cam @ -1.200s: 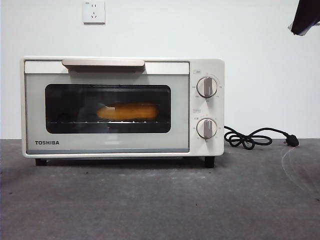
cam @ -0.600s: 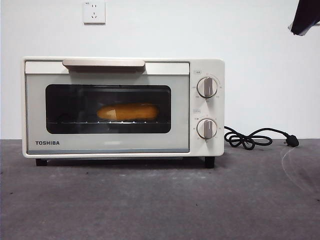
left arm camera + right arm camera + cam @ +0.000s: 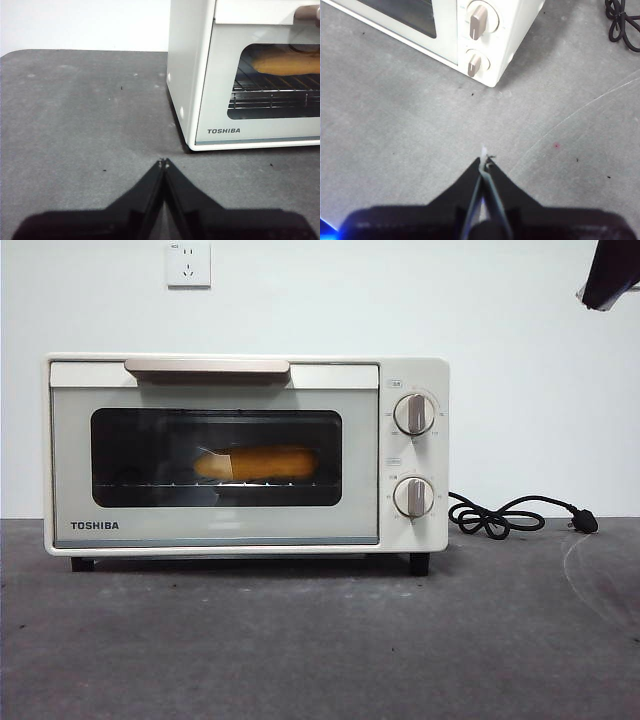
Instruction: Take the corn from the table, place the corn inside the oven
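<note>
The corn lies lengthwise on the wire rack inside the cream-white oven, seen through the dark glass of its closed door; the left wrist view shows the corn behind the window too. My left gripper is shut and empty, hovering over the table off the oven's TOSHIBA-marked corner. Over the table near the corner with the two knobs hangs my right gripper, shut with nothing in it. In the front view only a black tip of an arm shows at the top right corner.
A black power cord with its plug lies coiled on the table to the right of the oven. A white wall socket sits on the wall above it. A faint pale scuff arc marks the table.
</note>
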You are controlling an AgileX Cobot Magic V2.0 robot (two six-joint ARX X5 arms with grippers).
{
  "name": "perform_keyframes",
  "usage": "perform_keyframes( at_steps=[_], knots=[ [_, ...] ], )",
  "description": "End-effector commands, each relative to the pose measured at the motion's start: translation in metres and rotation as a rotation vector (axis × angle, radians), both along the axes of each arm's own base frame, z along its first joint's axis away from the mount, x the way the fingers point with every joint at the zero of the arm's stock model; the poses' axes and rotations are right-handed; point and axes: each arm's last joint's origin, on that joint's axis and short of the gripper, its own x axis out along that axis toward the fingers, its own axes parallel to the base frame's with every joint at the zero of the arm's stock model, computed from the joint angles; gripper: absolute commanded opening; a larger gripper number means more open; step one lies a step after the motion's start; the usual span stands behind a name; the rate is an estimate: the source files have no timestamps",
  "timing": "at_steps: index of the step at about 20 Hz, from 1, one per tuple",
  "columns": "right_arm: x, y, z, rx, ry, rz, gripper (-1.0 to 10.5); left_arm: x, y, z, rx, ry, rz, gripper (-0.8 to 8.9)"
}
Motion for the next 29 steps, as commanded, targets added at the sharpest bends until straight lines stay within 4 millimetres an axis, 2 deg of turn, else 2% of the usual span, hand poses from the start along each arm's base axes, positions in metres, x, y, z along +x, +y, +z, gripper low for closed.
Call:
perform_keyframes(
  at_steps=[1, 9, 12, 15, 18, 20, 23, 25, 29],
  knots=[
    [0.001, 0.000, -0.002, 0.004, 0.002, -0.010, 0.0, 0.000, 0.000, -0.001, 0.011, -0.003, 0.005, -0.03],
    [0.000, 0.001, -0.002, 0.001, 0.000, 0.005, 0.0, 0.001, 0.000, -0.001, 0.012, 0.003, 0.005, -0.03],
    [-0.001, -0.003, 0.001, -0.049, -0.048, -0.060, 0.0, 0.001, 0.000, -0.001, 0.012, 0.003, 0.005, -0.03],
    [-0.006, -0.020, 0.010, -0.066, -0.146, -0.117, 0.0, 0.001, 0.000, -0.001, 0.012, 0.003, 0.005, -0.03],
    [-0.009, -0.049, 0.015, 0.073, -0.395, -0.299, 0.0, 0.001, 0.000, -0.001, 0.012, 0.003, 0.005, -0.03],
    [-0.012, -0.070, -0.001, 0.125, -0.536, -0.439, 0.0, 0.001, 0.000, -0.001, 0.012, 0.003, 0.005, -0.03],
    [-0.014, -0.093, -0.042, 0.167, -0.627, -0.525, 0.0, 0.001, 0.000, -0.001, 0.012, 0.003, 0.005, -0.03],
    [-0.016, -0.101, -0.070, 0.192, -0.648, -0.515, 0.0, 0.001, 0.000, -0.001, 0.012, 0.003, 0.005, -0.03],
    [-0.022, -0.104, -0.102, 0.210, -0.657, -0.491, 0.0, 0.001, 0.000, -0.001, 0.012, 0.003, 0.005, -0.03]
  ],
)
